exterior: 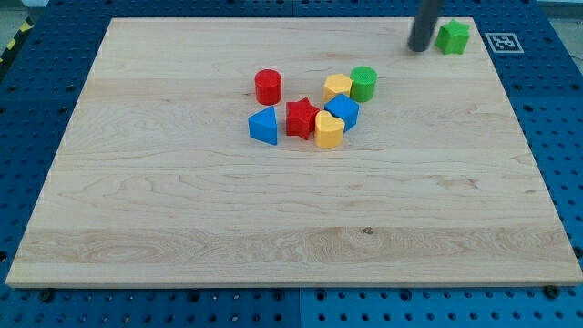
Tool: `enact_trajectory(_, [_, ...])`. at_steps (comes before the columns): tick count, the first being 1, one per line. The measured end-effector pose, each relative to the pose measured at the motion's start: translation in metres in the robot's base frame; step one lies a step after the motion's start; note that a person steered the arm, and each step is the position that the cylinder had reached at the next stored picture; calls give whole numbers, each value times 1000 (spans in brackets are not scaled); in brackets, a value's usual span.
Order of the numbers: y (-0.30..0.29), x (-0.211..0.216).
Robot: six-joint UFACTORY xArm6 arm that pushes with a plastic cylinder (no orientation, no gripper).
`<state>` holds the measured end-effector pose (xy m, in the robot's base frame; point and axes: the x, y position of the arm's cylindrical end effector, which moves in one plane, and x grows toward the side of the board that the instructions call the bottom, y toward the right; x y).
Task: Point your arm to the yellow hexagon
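Worktop (pixel 182 210) of pale, grained wood fills most of the view, a flat rectangular board lying on a blue perforated metal base (pixel 565 137) that shows along every edge. The tool is a straight dark rod coming in from the view's top, holding nothing. My tip (pixel 418 48) rests near the board's top edge toward the view's right, just beside a green angular block (pixel 453 36) and apart from it by a thin gap. The other blocks sit in a tight cluster above the board's centre, well apart from my tip. They all look like smooth, matte plastic. The yellow heart (pixel 329 129) is at the cluster's bottom right, touching or nearly touching a red star-shaped block (pixel 301 118) on its left and a blue cube-like block (pixel 342 110) above it. It is squat with no clear long axis. The yellow hexagon sits at the cluster's top beside a green cylinder (pixel 363 83). A red cylinder (pixel 268 87) stands slightly apart at the top left, and a blue wedge-like block (pixel 263 125) lies at the left beside the star. Bare wood spreads wide over the board's lower half and left side. A small black-and-white printed marker (pixel 503 41) lies on the base at the top right.
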<state>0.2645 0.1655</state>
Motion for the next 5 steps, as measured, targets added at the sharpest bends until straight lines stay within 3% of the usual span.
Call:
enact_trajectory(2, [-125, 15])
enact_trajectory(3, [-160, 47])
enact_trajectory(4, [-152, 88])
enact_trajectory(5, [-138, 100])
